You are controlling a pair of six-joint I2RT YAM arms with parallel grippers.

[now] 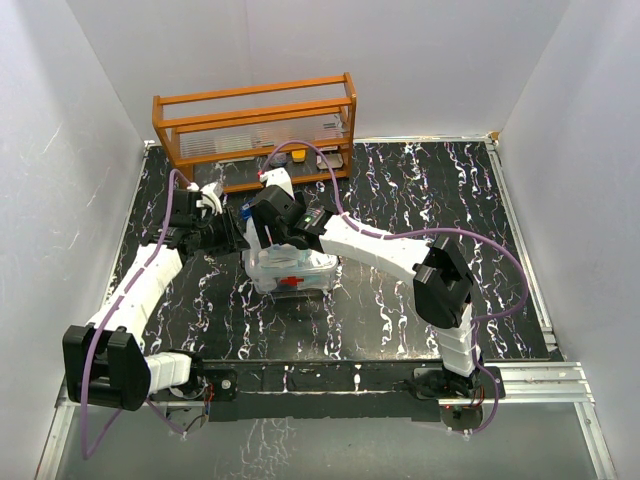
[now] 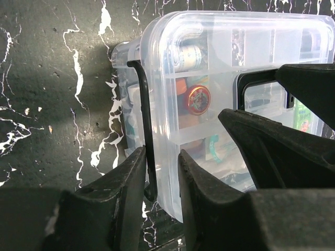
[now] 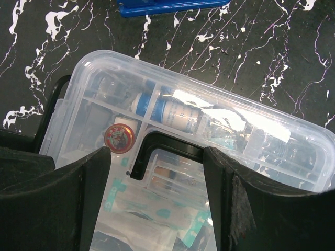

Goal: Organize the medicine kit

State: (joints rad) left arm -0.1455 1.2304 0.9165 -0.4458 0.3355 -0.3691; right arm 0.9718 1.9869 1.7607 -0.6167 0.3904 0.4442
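The medicine kit [image 1: 292, 272], a clear box with a red cross on its front, stands mid-table with its lid on. My left gripper [image 1: 238, 235] is at its left end. In the left wrist view the gripper [image 2: 162, 172] is closed narrowly on the dark side clasp [image 2: 147, 130] and the lid's rim. My right gripper [image 1: 268, 240] hovers over the lid. In the right wrist view it [image 3: 157, 178] is open, its fingers on either side of the dark lid handle [image 3: 167, 144]. A red round tin [image 3: 119, 138] and a blue-white bottle [image 3: 167, 110] show through the lid.
An orange wooden rack [image 1: 255, 130] stands at the back left, small items on its low shelf. A blue object [image 3: 162, 6] lies beyond the kit. White walls enclose the black marbled table [image 1: 420, 190]. The right gripper's fingers [image 2: 272, 151] show in the left wrist view.
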